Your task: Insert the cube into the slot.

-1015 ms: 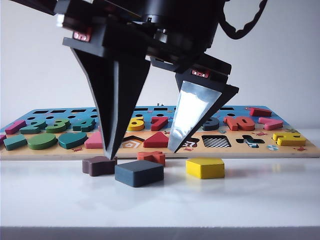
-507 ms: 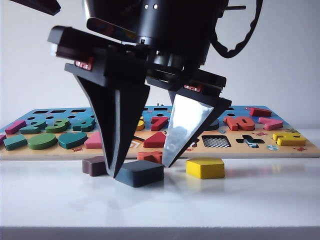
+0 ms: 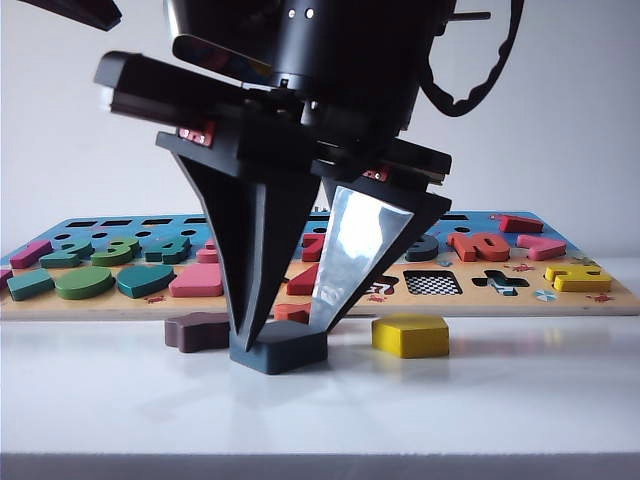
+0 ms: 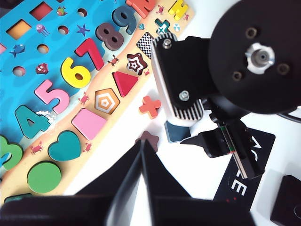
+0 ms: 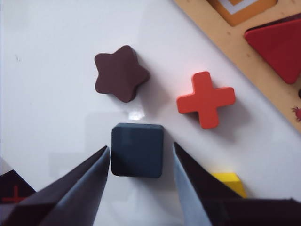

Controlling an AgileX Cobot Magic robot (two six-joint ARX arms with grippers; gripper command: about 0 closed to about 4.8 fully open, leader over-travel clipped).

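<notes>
**Mia:** Where is the cube (image 5: 137, 149)?

**Ben:** It lies flat on the white table (image 3: 500, 400), just in front of the puzzle board (image 3: 600, 300). The right gripper (image 5: 141, 160) is right over it. In the right wrist view the cube sits in the gap between the two dark fingers.

**Mia:** Is the gripper holding it?

**Ben:** I do not think so yet. The fingers are partly open. One finger (image 5: 96, 165) is almost at one side of the cube. The other one shows a thin strip of white table beside it. In the exterior view the tips (image 3: 280, 330) reach down to the cube's top edges.

**Mia:** Does the cube have a long side?

**Ben:** No, it is square. Its flat sides face the fingers, so a straight squeeze should work.

**Mia:** And the left gripper (image 4: 143, 155)?

**Ben:** It hangs farther off. Its fingers meet at the tip and hold nothing. The right one is much nearer.

**Mia:** Where is the slot (image 3: 432, 283)?

**Ben:** In the exterior view, from the cube, the checkered square hole is at about 2 o'clock. The brown star (image 5: 121, 72) is at 9 o'clock, the yellow block (image 3: 410, 335) at 3 o'clock, and the red cross (image 5: 205, 99) is just behind the cube.

**Mia:** So what comes next?

**Ben:** I guess squeeze, lift, then go toward 2 o'clock.
</notes>
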